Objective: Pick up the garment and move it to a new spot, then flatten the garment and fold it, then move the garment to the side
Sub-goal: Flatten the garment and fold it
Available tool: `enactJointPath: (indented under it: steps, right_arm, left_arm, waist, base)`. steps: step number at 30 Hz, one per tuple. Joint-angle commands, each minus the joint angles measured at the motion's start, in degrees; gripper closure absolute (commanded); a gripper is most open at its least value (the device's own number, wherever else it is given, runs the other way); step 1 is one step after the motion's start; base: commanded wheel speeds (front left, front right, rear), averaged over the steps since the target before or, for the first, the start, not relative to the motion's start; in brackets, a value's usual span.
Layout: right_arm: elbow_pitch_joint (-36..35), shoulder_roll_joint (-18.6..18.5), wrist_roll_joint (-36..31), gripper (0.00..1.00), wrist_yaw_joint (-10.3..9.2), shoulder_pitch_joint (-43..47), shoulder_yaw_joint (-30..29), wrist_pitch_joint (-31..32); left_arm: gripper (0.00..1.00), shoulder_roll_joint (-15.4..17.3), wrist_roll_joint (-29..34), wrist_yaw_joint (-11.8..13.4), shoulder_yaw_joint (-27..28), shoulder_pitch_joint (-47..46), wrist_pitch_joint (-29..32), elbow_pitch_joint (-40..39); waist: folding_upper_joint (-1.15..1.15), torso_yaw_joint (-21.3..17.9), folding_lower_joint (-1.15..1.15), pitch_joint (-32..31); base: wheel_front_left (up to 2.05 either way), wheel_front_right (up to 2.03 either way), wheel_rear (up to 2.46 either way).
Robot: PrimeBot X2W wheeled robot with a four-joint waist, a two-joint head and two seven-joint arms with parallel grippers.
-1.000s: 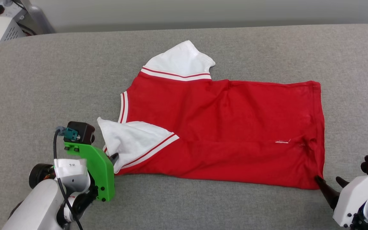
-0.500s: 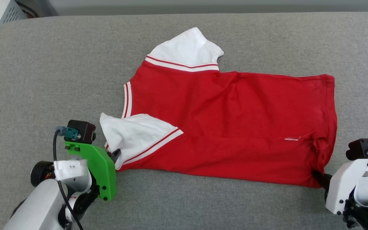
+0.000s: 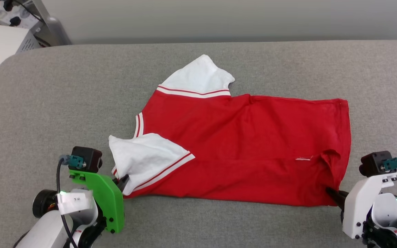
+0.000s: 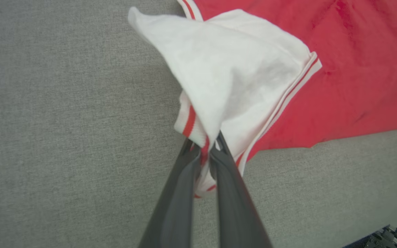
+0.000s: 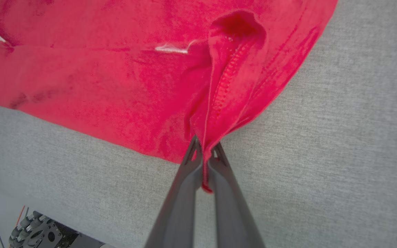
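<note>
Thin red white-panelled jersey point(image 3: 240, 144): long axis lies side to side — spanning both grippers.
Left gripper point(image 4: 204, 151): pinching the white near corner.
Right gripper point(image 5: 203, 153): pinching the red hem corner.

A green bracket point(image 3: 105, 196) with dark screws, a black camera point(image 3: 87, 156) with a teal plug point(image 3: 75, 161), a black cable point(image 3: 57, 179) and a white label point(image 3: 75, 200) are carried on the white left arm point(image 3: 43, 229). On the right arm point(image 3: 386, 212) a white bracket point(image 3: 357, 210) is fitted, and the jaws are finished in dark grey.

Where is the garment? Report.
Head view: the garment lies centred on the grey surface, its near corners pinched by the left pincer and right pincer.
</note>
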Motion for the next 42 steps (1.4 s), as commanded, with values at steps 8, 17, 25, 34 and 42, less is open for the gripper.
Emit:
enactJointPath:
  steps: [8,17,25,34,42]
  right_arm:
    - [-3.55,0.32,0.01,1.0,-0.03,5.81,1.39,1.94]
    - [-2.62,2.1,0.05,1.0,-0.03,11.91,-0.09,2.09]
    - [2.8,5.17,0.06,0.81,-0.03,13.5,-1.18,-2.8]
    - [3.4,6.97,0.08,0.0,-0.03,14.12,-3.33,-16.16]
    - [0.53,9.68,-10.84,0.0,-0.03,12.58,-7.61,-31.51]
  left_arm:
    - [1.0,2.69,-1.49,3.49,2.04,7.6,-0.21,-2.78]
    - [1.0,3.75,-5.12,5.87,3.67,15.94,0.68,-2.95]
    - [1.0,0.06,-6.69,4.01,2.14,14.56,-0.31,3.45]
    - [0.0,-1.71,-5.19,2.72,2.31,10.64,-4.71,8.11]
    - [0.0,-1.15,-0.59,2.4,1.94,6.67,-9.8,6.74]
  waist:
    - [0.0,0.91,0.0,-7.7]
    - [0.0,1.88,0.0,-9.25]
    - [0.0,1.64,0.0,-7.52]
    - [0.0,1.61,0.0,-7.91]
    - [0.0,1.11,0.0,-8.55]
  base:
    - [0.0,0.0,0.0]
    - [0.0,0.0,0.0]
    - [0.0,0.0,0.0]
    - [0.0,0.0,0.0]
    - [0.0,0.0,0.0]
